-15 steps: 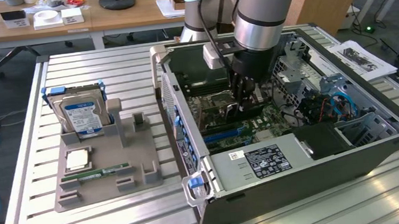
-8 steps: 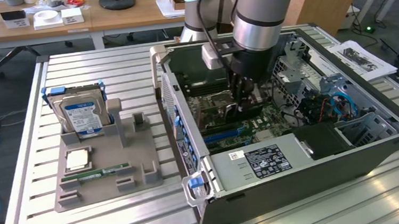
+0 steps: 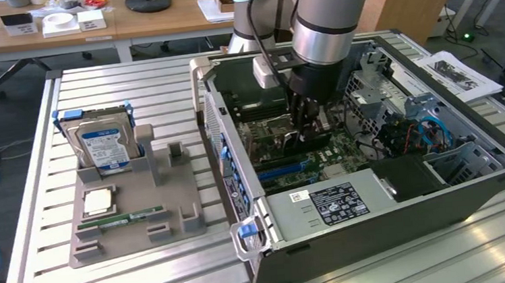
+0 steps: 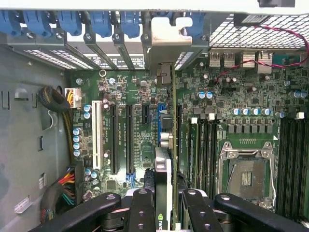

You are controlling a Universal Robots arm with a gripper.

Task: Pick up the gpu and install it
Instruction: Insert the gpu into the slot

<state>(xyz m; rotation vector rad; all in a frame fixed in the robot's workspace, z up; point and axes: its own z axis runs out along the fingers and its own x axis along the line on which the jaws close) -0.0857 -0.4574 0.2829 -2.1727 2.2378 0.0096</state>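
Observation:
The gpu (image 4: pixel 165 145) stands edge-on over the green motherboard (image 4: pixel 227 96), running along a slot line between the black expansion slots (image 4: pixel 114 140) and the memory slots. Its silvery end bracket (image 4: pixel 166 41) sits against the case's rear slot openings. My gripper (image 4: pixel 166 212) is shut on the card, with one black finger (image 4: pixel 142 208) on either side. In the exterior view the gripper (image 3: pixel 310 127) reaches straight down inside the open computer case (image 3: pixel 377 233). Whether the card's edge is down in the slot I cannot tell.
Blue retention clips (image 4: pixel 72 21) line the rear wall. An empty CPU socket (image 4: pixel 246 176) lies beside the memory slots. Cable bundles (image 4: pixel 58 101) hang near the case wall. Outside the case, a grey holder (image 3: pixel 132 218) carries a hard drive (image 3: pixel 104 146), a processor (image 3: pixel 98 202) and a RAM stick (image 3: pixel 119 221).

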